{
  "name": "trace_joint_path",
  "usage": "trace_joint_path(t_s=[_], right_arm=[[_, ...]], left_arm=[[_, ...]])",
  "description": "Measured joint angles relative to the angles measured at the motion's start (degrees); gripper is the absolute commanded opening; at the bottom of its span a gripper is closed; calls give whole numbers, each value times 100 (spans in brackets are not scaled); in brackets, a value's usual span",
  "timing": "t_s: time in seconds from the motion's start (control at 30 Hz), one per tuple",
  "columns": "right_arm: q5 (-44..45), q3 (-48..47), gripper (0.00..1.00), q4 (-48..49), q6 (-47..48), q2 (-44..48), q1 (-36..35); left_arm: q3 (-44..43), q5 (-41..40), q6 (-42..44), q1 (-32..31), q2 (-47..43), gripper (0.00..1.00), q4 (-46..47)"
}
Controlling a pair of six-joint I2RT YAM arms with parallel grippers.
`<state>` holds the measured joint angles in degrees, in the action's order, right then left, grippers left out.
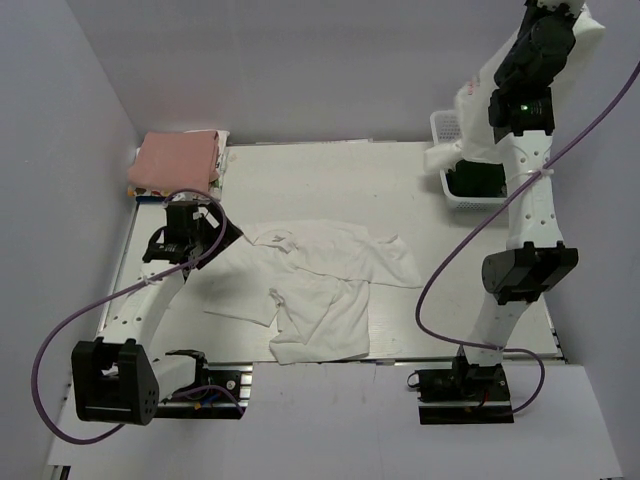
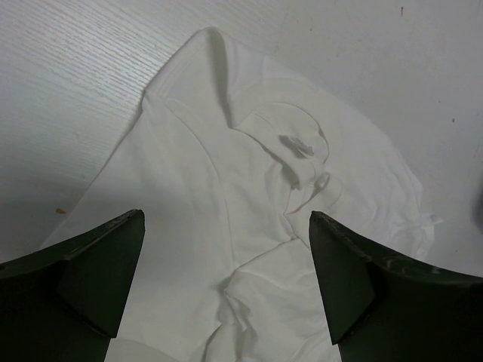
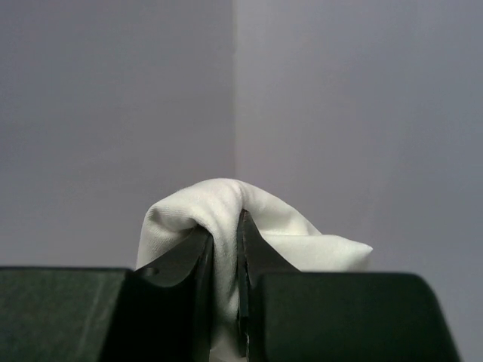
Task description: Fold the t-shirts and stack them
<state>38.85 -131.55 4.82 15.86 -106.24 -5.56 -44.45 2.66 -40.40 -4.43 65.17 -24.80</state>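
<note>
Left jaws wide open, holding nothing, over wrinkled white cloth t-shirt at bench centre; right jaws clamped on 2nd white cloth t-shirt, raised at 2 o'clock.

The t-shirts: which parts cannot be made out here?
Right wrist view: the held t-shirt shows one fold; the right gripper hides the rest.
Top view: the right arm covers part of the basket.
Left wrist view: fingers and bottom edge cut off the spread t-shirt.
</note>
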Motion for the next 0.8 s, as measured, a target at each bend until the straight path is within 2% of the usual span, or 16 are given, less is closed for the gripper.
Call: trace_joint_path(t_s=[0.2,0.37,0.6,0.8], right_arm=[[-389,-240,0,708,116,-568,603],[-883,-96,0,911,15,-643,973],[-1663,1233,0,649,-553,-378,1099],[-2076,2551,0,-476,-1534,-841,1193]], left_arm=[[-149,118,-22,0,223,100,94],[-184,214,-105,0,363,100,212],[-184,433,-170,0,527,100,354],[-188,466,-162,0,573,100,323]])
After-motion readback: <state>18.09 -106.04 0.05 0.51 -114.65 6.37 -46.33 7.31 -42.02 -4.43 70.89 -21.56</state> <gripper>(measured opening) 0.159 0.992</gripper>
